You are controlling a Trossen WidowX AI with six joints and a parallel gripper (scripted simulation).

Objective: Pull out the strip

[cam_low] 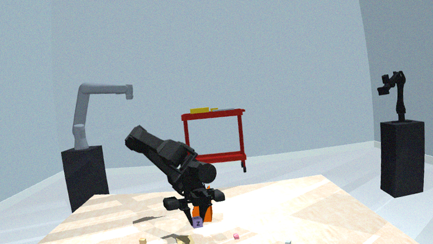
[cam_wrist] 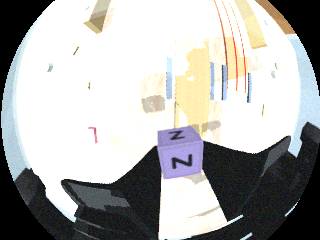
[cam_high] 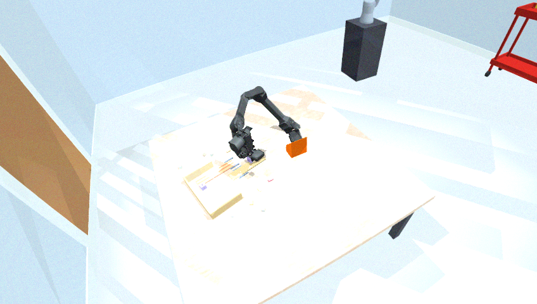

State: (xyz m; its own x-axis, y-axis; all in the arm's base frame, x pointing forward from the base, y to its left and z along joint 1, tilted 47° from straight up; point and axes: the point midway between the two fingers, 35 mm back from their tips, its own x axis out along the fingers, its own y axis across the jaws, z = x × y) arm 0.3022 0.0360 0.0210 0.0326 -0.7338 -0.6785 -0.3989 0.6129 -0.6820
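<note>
The purple cube (cam_high: 249, 159) (cam_low: 197, 223) (cam_wrist: 180, 160) carries a dark letter on its faces, read as Z in the exterior view. My gripper (cam_high: 251, 158) (cam_low: 195, 219) (cam_wrist: 180, 149) is shut on it, with one finger at each side. The cube hangs above the table. A flat tan strip (cam_high: 242, 172) (cam_wrist: 192, 95) lies below and beyond it, its near end hidden by the cube in the wrist view. Long strips with thin red edges (cam_wrist: 231, 45) run from the tray beside it. A second purple cube (cam_high: 203, 187) sits in the tray.
The shallow tan tray (cam_high: 227, 205) stands at the table's left. Short blue bars (cam_high: 244, 175) (cam_wrist: 169, 78) (cam_wrist: 212, 81) lie beside the tan strip. A pink block (cam_high: 270, 180) (cam_low: 236, 236) (cam_wrist: 93, 134) and several small blocks are scattered around. An orange block (cam_high: 297, 147) (cam_low: 208, 215) is at the arm's base.
</note>
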